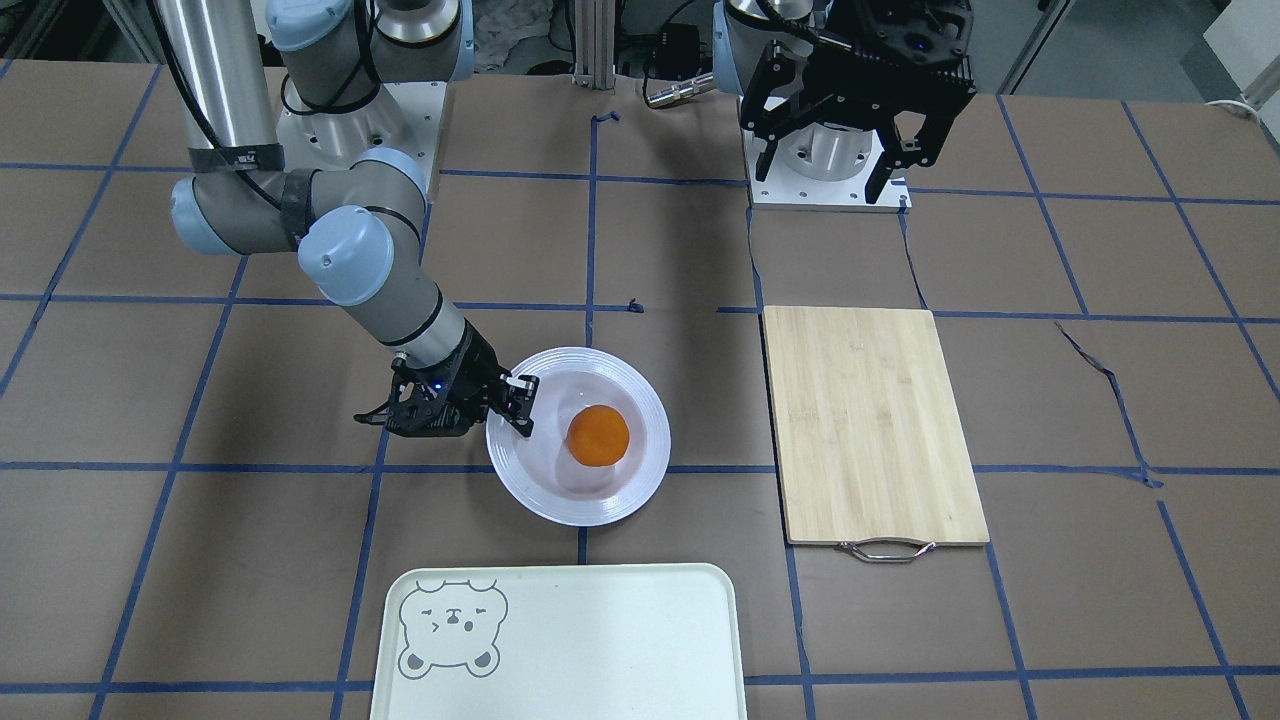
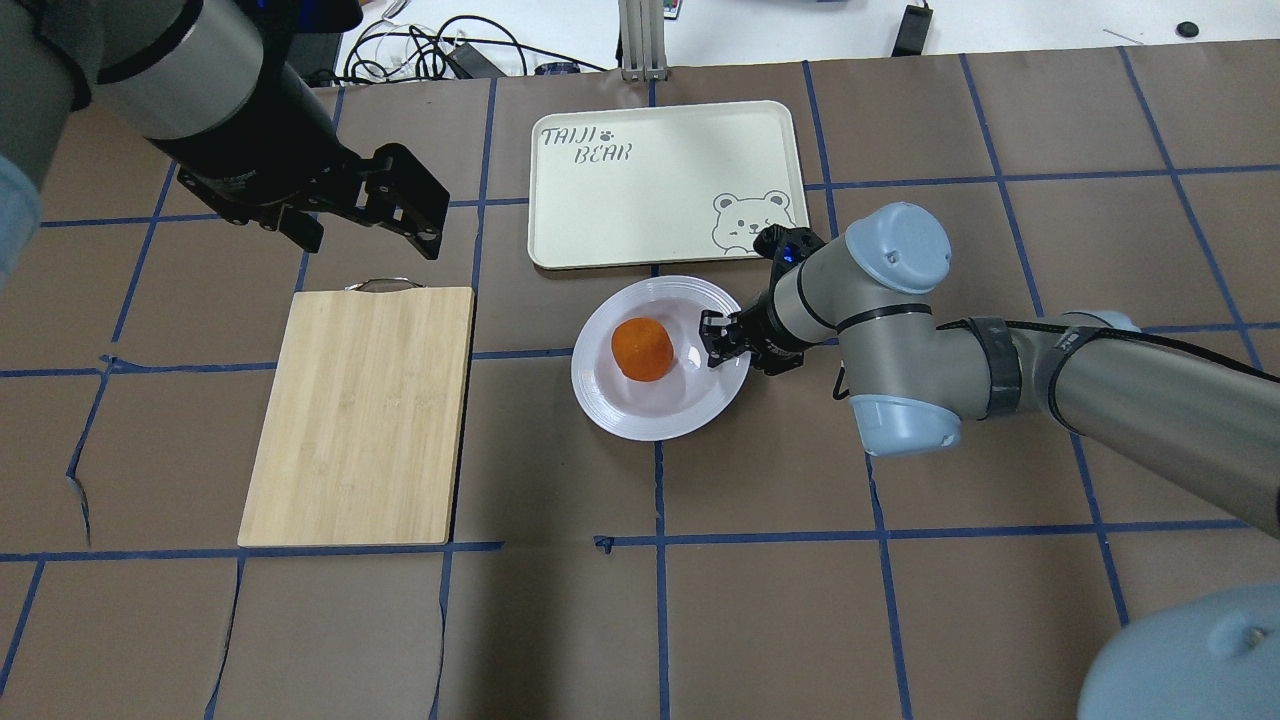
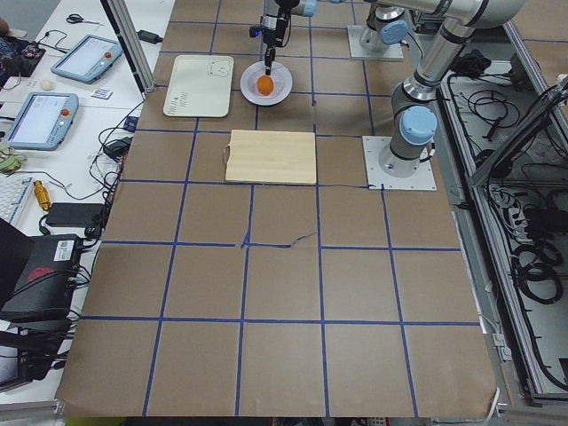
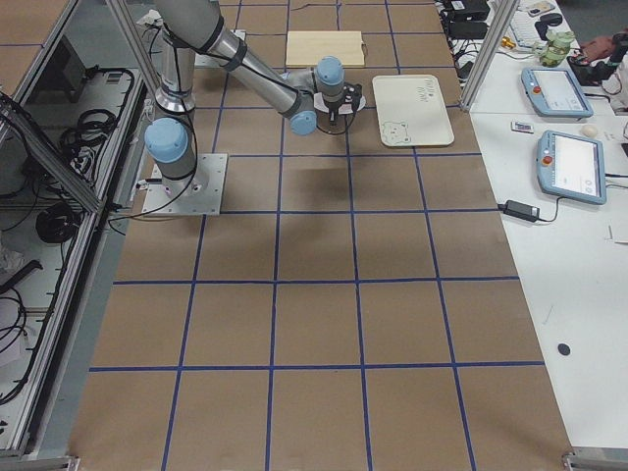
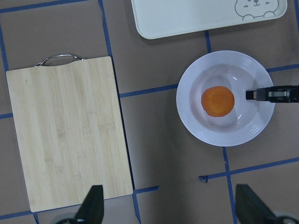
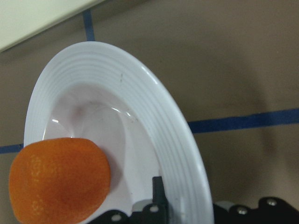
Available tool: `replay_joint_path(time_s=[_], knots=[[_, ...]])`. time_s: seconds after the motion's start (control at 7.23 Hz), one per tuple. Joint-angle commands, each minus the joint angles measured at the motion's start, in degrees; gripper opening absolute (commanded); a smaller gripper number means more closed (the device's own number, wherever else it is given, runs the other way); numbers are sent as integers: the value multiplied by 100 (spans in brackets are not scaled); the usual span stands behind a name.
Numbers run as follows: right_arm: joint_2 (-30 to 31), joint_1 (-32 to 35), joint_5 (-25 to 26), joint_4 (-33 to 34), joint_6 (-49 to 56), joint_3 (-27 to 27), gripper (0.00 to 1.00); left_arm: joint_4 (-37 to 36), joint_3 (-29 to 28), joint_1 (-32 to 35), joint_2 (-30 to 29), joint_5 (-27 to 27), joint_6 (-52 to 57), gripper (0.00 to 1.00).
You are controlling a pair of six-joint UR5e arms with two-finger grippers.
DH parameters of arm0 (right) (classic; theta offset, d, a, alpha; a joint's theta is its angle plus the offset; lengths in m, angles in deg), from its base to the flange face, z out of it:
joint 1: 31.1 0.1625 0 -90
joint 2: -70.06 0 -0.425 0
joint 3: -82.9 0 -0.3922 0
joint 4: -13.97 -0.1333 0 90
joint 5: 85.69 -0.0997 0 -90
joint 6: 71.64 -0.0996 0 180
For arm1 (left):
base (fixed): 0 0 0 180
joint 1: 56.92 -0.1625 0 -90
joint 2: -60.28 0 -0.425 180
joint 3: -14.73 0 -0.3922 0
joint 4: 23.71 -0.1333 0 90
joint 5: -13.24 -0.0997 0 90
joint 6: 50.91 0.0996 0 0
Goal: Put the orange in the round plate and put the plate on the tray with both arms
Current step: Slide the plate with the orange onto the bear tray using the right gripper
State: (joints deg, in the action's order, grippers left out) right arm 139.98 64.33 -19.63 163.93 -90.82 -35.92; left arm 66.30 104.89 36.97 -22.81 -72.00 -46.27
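Note:
The orange (image 1: 598,435) (image 2: 641,349) (image 5: 217,101) lies in the sunken centre of the white round plate (image 1: 640,490) (image 2: 620,415) (image 5: 201,130), which rests on the table just short of the cream tray (image 1: 600,640) (image 2: 660,190). My right gripper (image 1: 522,405) (image 2: 715,340) is shut on the plate's rim at the side away from the cutting board. The right wrist view shows the rim (image 6: 117,74) running between the fingers, with the orange (image 6: 58,179) close by. High over the table, my left gripper (image 1: 830,165) (image 2: 365,235) is open and holds nothing.
A bamboo cutting board (image 1: 870,420) (image 2: 360,410) with a metal handle lies on the plate's other side, under the left gripper. The tray's bear corner (image 2: 750,220) is nearest the right wrist. Brown table cover with blue tape lines all around.

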Motion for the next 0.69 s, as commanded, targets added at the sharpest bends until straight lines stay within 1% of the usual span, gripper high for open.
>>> replay_joint_path(time_s=[0.0, 0.14, 0.28, 0.41, 0.55], knots=[[13, -268, -389, -143, -60, 174, 2, -19, -7, -12, 4, 7, 1, 100], [65, -487, -636, -134, -60, 192, 1, -10, -7, -12, 4, -1, 10, 100], [92, -672, -760, -160, -60, 471, 1, -10, -7, -12, 4, -28, 19, 100], [-91, -674, -762, -369, -86, 1074, 1, -19, -7, -12, 4, 7, 19, 100], [-562, -674, -762, -615, -95, 1846, 1, -10, -7, -12, 21, 7, 19, 100]])
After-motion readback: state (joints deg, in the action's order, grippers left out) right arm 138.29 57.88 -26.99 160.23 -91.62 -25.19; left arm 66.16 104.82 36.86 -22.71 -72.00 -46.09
